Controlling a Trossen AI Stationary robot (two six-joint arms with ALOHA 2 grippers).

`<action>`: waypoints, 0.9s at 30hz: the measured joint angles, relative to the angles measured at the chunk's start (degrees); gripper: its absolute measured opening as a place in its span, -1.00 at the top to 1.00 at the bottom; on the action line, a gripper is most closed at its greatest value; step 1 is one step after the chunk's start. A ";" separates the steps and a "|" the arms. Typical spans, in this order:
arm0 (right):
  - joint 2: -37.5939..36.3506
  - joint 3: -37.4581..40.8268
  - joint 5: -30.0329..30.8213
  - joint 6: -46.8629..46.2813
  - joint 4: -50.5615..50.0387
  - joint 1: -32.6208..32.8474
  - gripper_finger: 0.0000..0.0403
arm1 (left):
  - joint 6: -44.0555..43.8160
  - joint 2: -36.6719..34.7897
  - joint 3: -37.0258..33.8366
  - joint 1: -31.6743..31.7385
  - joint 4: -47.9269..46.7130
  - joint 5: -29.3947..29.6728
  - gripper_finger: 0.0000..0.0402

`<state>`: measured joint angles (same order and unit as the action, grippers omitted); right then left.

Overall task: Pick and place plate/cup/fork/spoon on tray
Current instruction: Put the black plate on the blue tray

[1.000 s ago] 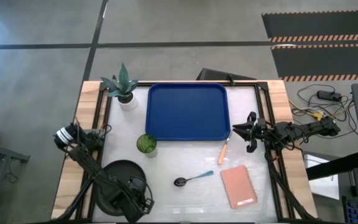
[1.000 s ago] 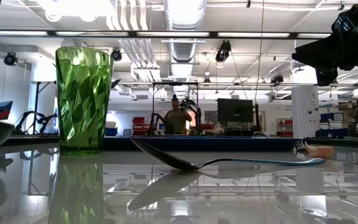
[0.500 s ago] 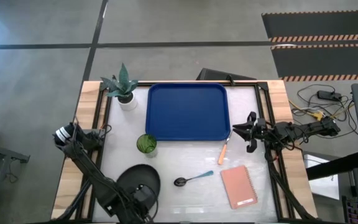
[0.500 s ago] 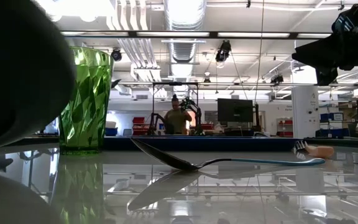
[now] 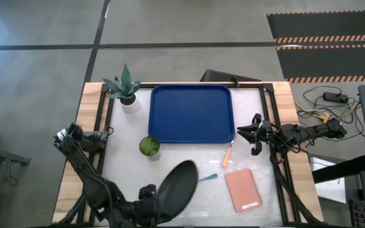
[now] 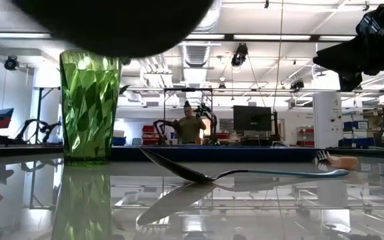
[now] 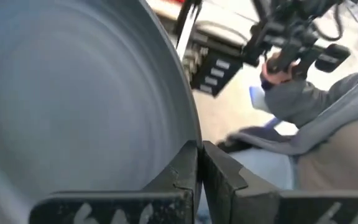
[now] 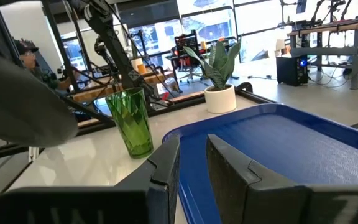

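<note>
Blue plastic tray (image 5: 192,114) is lying at the desk's (image 5: 195,201) far side. Left pincer (image 7: 199,163) is gripping the tilted black plate (image 5: 175,185) by its rim, above the spoon (image 6: 239,174). Right pincer (image 5: 246,134), fingers nearly together, is hovering beside the tray.

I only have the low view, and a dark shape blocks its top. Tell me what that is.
Observer: It's the plate, lifted and tilted. The left gripper is shut on its rim.
Operator: Give me its position.
Observer: It hangs above the spoon, hiding the bowl from overhead. Only the blue handle shows.
Operator: Report the tray.
Observer: The tray holds nothing. The right gripper waits beside its right edge.
</note>
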<state>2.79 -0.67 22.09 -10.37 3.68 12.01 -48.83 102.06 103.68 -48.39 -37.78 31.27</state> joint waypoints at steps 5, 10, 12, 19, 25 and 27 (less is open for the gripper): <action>0.00 0.00 0.00 0.04 0.02 -0.01 0.66 | 15.27 -0.13 5.15 2.30 -0.24 0.72 0.99; 0.00 0.00 0.00 0.09 0.02 0.00 0.66 | 28.22 -1.90 7.72 6.20 -1.51 0.61 1.00; 0.00 0.00 0.00 0.08 0.04 -0.01 0.66 | 31.27 -3.23 7.44 8.30 -3.13 0.59 1.00; 0.00 0.00 0.00 0.02 0.09 -0.01 0.66 | 30.87 -5.90 6.36 20.90 -11.90 0.55 1.00; 0.00 0.00 0.00 -0.07 0.11 0.00 0.66 | 27.14 -5.86 6.23 36.10 -23.24 -8.43 1.00; 0.00 0.00 0.02 -0.09 0.09 0.00 0.66 | 28.14 -5.86 5.28 40.24 -25.53 -11.06 1.00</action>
<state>2.79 -0.67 22.11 -10.46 3.77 12.01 -20.69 96.20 108.97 -8.15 -63.31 20.21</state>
